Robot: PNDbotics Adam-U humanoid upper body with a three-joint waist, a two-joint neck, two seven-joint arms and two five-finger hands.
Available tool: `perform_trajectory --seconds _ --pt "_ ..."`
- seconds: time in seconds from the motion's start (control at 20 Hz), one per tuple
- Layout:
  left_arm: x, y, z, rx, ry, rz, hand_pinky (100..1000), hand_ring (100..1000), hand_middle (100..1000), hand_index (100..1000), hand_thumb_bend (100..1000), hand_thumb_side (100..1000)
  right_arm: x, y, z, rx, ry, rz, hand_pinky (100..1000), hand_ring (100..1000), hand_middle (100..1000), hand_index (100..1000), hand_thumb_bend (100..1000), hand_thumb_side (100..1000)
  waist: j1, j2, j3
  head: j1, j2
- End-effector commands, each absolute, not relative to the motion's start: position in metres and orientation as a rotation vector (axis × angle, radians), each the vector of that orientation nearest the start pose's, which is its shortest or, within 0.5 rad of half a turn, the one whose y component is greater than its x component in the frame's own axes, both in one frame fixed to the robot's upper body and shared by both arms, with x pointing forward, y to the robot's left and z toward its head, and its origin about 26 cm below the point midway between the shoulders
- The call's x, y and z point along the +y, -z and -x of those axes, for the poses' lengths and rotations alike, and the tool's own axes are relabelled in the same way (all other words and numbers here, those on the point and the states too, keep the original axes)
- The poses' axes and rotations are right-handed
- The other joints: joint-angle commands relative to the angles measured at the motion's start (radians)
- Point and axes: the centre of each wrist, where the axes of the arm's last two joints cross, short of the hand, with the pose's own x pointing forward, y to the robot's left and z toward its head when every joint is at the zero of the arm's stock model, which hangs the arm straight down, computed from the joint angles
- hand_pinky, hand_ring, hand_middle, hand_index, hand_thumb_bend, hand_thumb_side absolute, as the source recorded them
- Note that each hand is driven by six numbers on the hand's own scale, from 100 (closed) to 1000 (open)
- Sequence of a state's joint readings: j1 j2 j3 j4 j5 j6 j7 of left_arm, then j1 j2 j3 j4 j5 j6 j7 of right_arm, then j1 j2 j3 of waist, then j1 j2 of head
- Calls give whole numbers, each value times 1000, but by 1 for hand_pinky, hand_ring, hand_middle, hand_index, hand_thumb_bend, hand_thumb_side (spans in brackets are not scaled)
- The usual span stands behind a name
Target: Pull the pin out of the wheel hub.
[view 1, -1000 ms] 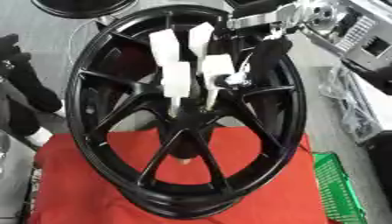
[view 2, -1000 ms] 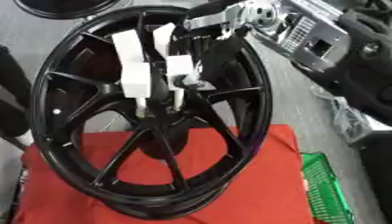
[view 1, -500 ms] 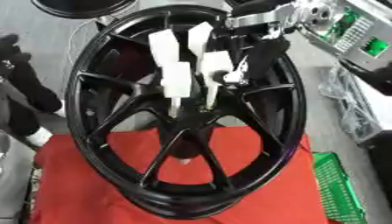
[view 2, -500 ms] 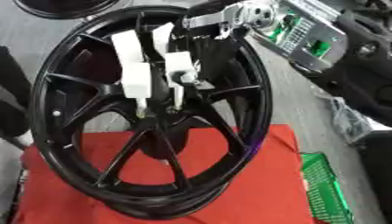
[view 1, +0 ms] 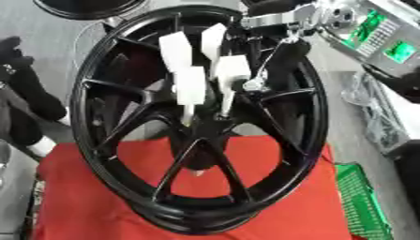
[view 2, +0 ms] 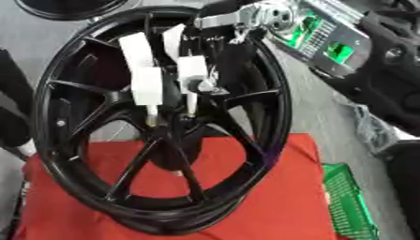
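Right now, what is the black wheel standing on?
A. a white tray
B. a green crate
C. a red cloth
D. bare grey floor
C: the wheel stands with its lower rim on the red cloth; the green crate sits off to the right, apart from it.

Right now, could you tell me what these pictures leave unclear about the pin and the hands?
- Pin: not made out in either view; the right hand does not cover the hub.
- Right hand's grip: its fingers hide whatever they touch.
- Left hand: only partly in view, at the left edge.
- Wheel bottom: just inside the left eye view's lower edge.
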State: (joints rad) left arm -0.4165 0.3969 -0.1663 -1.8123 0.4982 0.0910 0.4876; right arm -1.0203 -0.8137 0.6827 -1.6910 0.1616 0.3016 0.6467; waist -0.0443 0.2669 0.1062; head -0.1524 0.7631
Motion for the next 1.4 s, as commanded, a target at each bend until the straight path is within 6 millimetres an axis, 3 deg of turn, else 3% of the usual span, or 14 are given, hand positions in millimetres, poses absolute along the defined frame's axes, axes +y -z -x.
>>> perform_trajectory --seconds 0.05,0.2,0.55,0.9,1.25,1.3,1.35,1.4 --pt "234 -194 -334 -2007 -164 90 627 745 813 720 203 780 -189 -307 -361 -1421 -1747 471 565 433 452 582 242 144 2 -21 1 -5 2" --pt "234 -193 -334 -2005 -163 90 627 746 813 720 203 779 -193 -307 -363 -1444 -1688 486 543 401 425 551 241 100 0 -24 1 -6 2" --pt "234 -193 -335 -2002 -158 88 626 747 814 720 204 778 -200 -305 -363 -1447 -1615 502 519 358 388 513 179 100 -4 -29 0 -10 6" --pt "236 -192 -334 -2003 -156 81 626 748 815 719 203 777 -207 -315 -355 -1496 -1587 542 499 338 369 493 254 100 -6 -34 -4 -12 7" --pt "237 -193 -334 -2006 -161 75 626 749 816 719 203 777 -216 -332 -338 -1549 -1574 552 489 328 359 482 268 100 -8 -34 -7 -9 7" --pt "237 -193 -334 -2006 -160 74 626 749 816 719 204 777 -219 -335 -335 -1561 -1564 556 489 326 358 480 264 100 -8 -34 -7 -9 7" --pt "238 -193 -334 -2006 -160 74 626 749 816 719 204 777 -223 -338 -331 -1577 -1552 560 489 324 358 478 163 100 -9 -34 -7 -8 7" --pt "238 -193 -334 -2006 -160 73 626 749 817 719 204 777 -226 -342 -327 -1596 -1538 565 488 322 355 477 257 100 -9 -34 -8 -8 7"
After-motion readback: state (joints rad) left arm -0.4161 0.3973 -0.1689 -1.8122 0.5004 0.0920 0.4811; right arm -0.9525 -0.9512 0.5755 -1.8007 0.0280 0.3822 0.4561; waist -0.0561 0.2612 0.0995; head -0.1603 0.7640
